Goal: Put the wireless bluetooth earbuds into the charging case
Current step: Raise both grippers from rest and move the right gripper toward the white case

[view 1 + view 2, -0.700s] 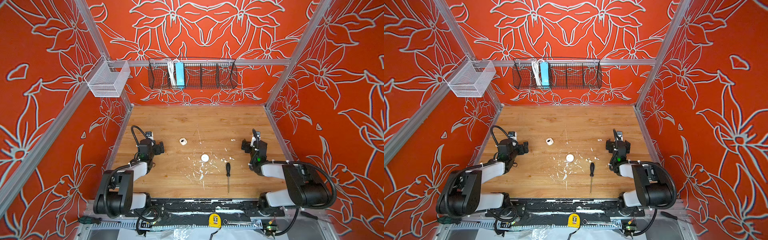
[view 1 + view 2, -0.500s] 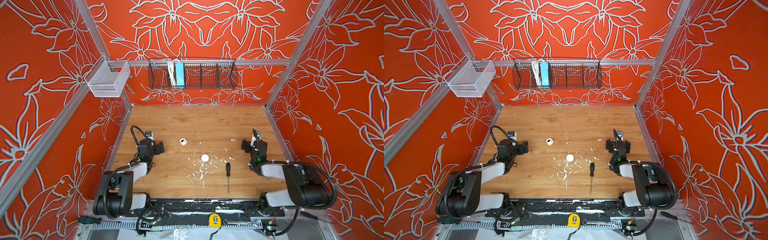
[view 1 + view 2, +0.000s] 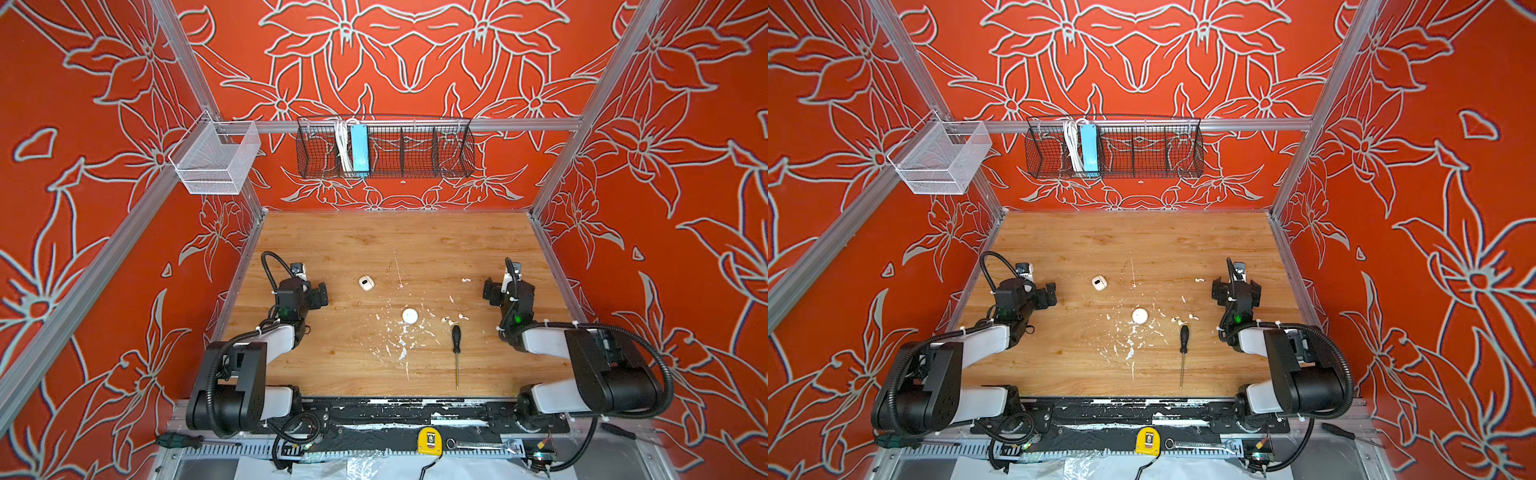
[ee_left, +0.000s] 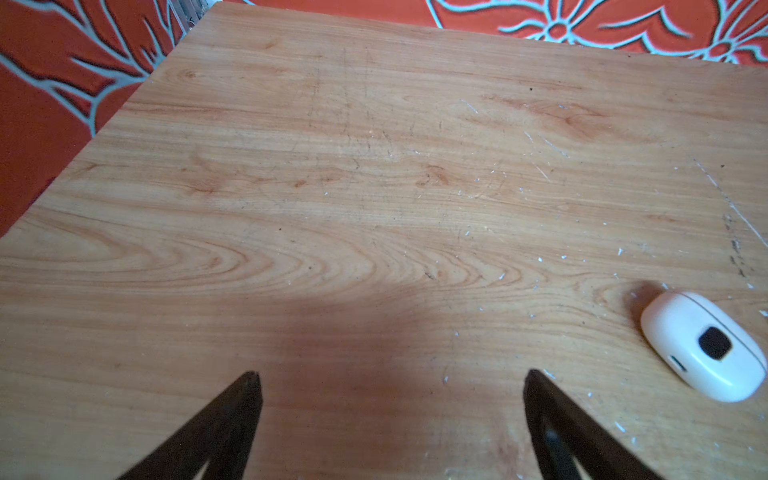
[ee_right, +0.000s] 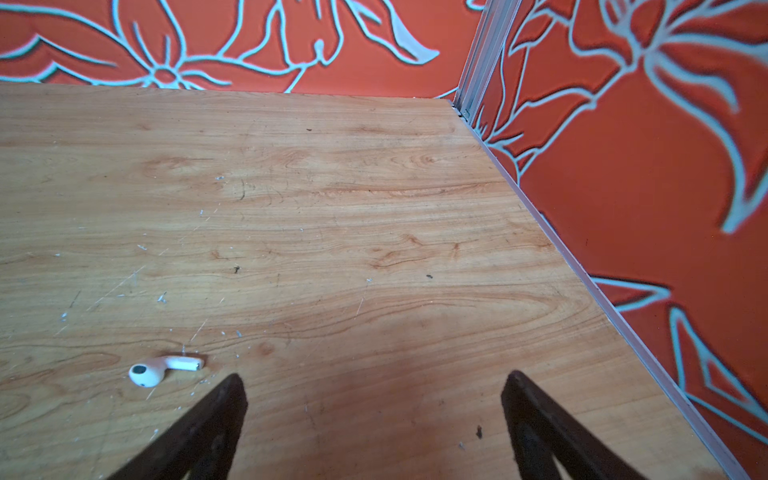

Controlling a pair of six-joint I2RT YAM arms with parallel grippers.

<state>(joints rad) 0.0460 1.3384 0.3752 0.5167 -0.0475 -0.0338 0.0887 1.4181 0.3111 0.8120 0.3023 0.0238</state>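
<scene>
Scuffed, white-flecked wooden tabletop (image 3: 374,249) within orange floral walls. Small round white plastic charging case (image 3: 409,316) near centre; tiny white stemmed wireless bluetooth earbuds (image 3: 446,320) loose to its right, three behind black-handled screwdriver (image 3: 456,336), fourth earbud (image 5: 162,368) farther back near right gripper (image 5: 374,379). Left gripper (image 4: 392,378) and right gripper both spread wide, empty; white rounded-square box (image 4: 702,345) with dark oval mark near left one.

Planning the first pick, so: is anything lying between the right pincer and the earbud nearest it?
Nothing visible does. The earbud lies on the table just to one side of the open right pincer, not touching it. The screwdriver lies closer to the robot's base, off that path.
</scene>
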